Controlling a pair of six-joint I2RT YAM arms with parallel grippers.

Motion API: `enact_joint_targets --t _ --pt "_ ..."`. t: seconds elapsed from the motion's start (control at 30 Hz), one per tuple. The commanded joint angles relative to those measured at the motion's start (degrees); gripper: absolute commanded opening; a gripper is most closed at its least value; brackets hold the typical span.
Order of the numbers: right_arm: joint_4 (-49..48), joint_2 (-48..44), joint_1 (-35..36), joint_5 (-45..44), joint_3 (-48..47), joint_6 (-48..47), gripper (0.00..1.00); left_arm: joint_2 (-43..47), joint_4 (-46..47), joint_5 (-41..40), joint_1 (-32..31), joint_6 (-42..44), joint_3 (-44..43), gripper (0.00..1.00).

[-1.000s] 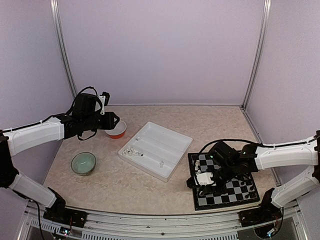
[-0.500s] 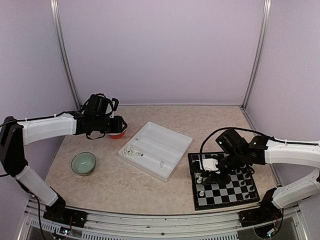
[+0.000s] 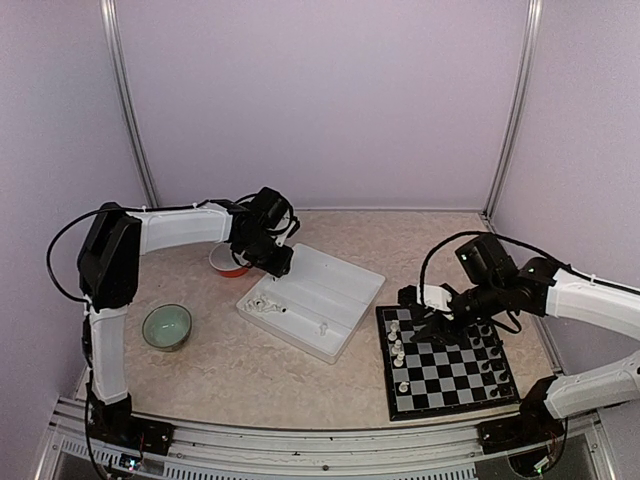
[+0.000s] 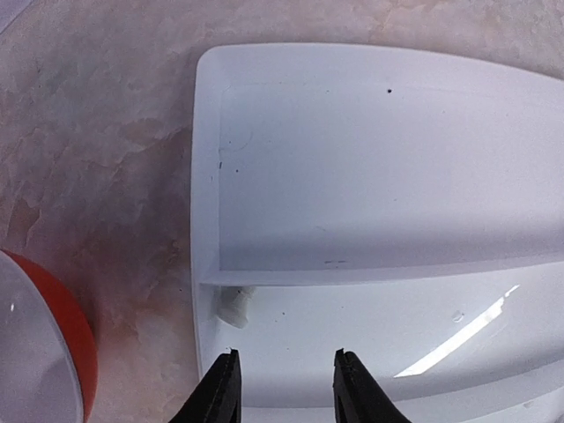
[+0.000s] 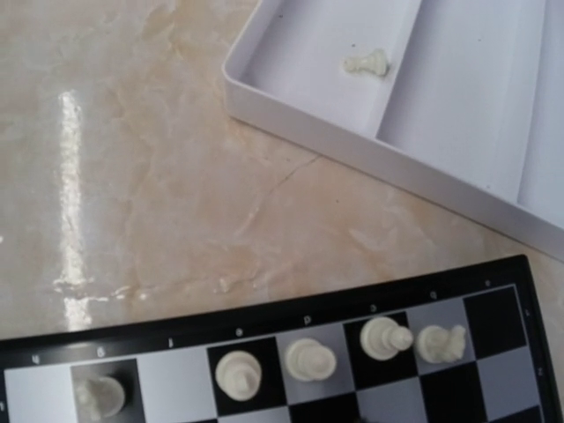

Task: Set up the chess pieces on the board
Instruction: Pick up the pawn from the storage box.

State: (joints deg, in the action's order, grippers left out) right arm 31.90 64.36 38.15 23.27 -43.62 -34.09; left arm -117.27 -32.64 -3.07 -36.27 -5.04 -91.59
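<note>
Marbled tabletop [image 5: 132,176] is bearing tiny, light, topple-prone chess pieces [image 4: 236,308]: some lying in the white tray [image 4: 207,176], others standing on the board [image 5: 264,315]. Pinching each waist is seeming safest. Over 1, the left gripper [image 4: 286,361] is hanging apart and empty; the right gripper [image 3: 420,300] is too small to tell.

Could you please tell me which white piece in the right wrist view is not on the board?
The white piece lying on its side in the white tray; the other five pieces sit on the board.
</note>
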Motion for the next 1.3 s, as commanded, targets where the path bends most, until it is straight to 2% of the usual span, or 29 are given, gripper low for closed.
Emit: enact_joint_targets --t 0.0,0.27,0.87,1.27 --pt "0.3 -0.8 -1.6 2.3 -1.1 1.0 0.36 -4.8 -9.4 -5.2 -0.1 8.9 -6.7 0.37" --pt "-0.4 -1.3 -1.8 3.2 0.3 1.2 0.36 -8.3 -9.6 -5.0 -0.5 11.4 -8.1 0.37" --pt "-1.1 -1.3 -1.8 3.3 1.2 1.3 0.36 -13.1 -8.9 -13.0 -2.8 12.0 -12.5 0.42" --pt "-1.2 -0.9 -1.8 3.3 1.2 1.2 0.36 -15.0 -10.7 -14.1 -2.8 9.6 -11.6 0.38"
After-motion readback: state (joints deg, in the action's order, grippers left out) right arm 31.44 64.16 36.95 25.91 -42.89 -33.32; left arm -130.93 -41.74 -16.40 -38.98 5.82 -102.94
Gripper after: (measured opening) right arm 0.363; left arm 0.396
